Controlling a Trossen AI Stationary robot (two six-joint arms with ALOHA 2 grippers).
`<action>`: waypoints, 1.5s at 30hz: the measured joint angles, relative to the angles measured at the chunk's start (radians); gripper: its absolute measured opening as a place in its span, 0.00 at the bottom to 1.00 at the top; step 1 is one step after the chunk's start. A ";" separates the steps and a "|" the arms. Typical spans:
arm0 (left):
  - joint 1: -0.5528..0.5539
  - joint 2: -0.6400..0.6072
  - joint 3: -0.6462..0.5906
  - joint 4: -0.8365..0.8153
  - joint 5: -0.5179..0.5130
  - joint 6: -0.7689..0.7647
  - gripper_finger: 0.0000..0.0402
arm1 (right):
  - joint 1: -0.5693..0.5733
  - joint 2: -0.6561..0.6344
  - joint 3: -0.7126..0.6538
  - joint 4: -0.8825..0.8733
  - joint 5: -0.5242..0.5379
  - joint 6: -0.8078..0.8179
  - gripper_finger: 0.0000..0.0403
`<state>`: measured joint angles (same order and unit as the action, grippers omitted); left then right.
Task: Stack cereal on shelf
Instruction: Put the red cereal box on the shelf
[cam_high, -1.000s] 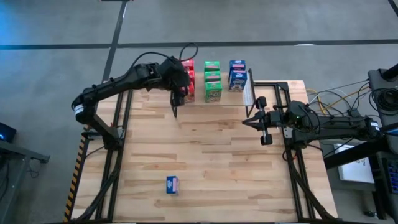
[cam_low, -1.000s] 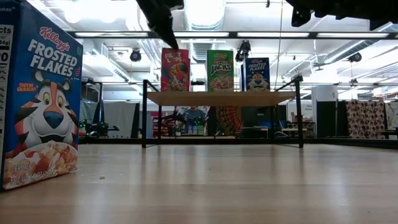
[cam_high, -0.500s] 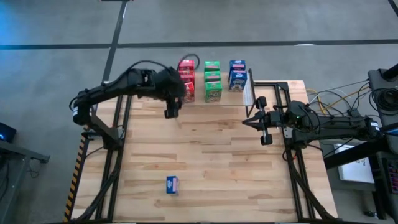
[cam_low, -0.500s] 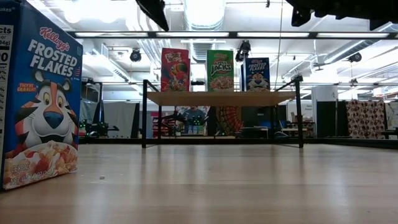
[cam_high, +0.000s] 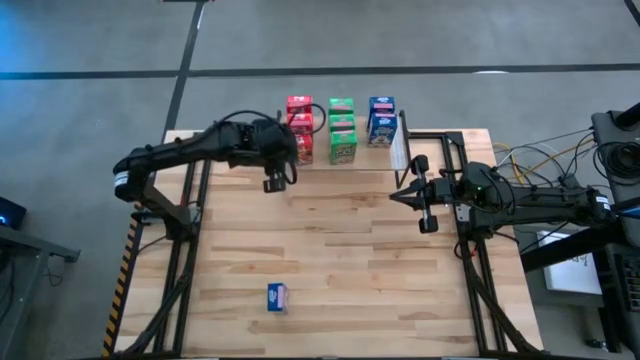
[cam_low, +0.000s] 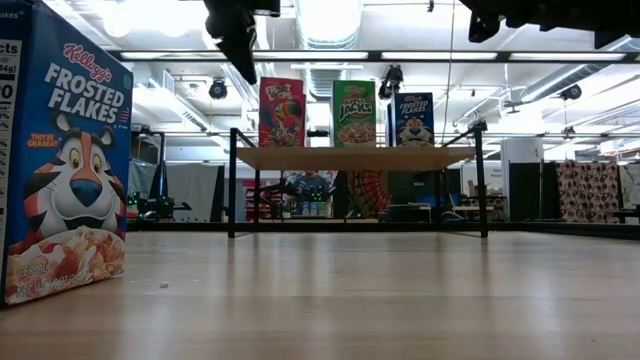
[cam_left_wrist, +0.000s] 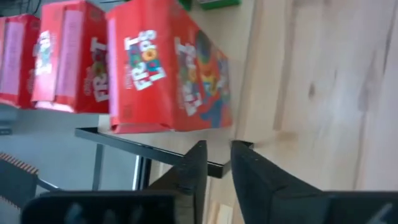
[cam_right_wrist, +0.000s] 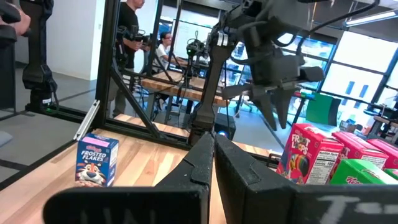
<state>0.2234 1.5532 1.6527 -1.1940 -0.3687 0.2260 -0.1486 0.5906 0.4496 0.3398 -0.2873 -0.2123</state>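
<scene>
1. Left gripper: hovering above the table just in front of the shelf, beside the red boxes. Fingers nearly together with a narrow gap in the left wrist view, nothing between them.
2. Right gripper: parked at the shelf's right end, fingers fully together, empty.
3. Shelf load: red, green and blue cereal in three columns across the plank.
4. Remaining item: lone blue box, standing on the tabletop toward the near edge, well apart from the shelf.
5. Governing relation: lone box almost straight toward the near edge from the left gripper. Upright; broad faces toward the left and right sides, judging by the low view.
6. Nearer arm: left, judged. Right gripper farther off and offset sideways.
7. Next move, judged: finish closing the left gripper by the shelf.
</scene>
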 joint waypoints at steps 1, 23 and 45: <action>0.007 0.000 0.000 0.004 0.000 0.000 0.12 | 0.000 0.000 0.000 0.000 0.000 0.000 0.02; 0.096 0.005 0.000 0.119 0.001 0.016 0.09 | 0.000 0.000 0.000 0.000 0.000 -0.006 0.02; 0.026 -0.011 -0.009 0.086 0.193 -0.141 0.09 | 0.000 0.000 0.000 0.000 0.000 -0.007 0.02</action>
<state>0.2494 1.5425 1.6441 -1.1076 -0.1756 0.0851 -0.1489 0.5907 0.4496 0.3397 -0.2874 -0.2195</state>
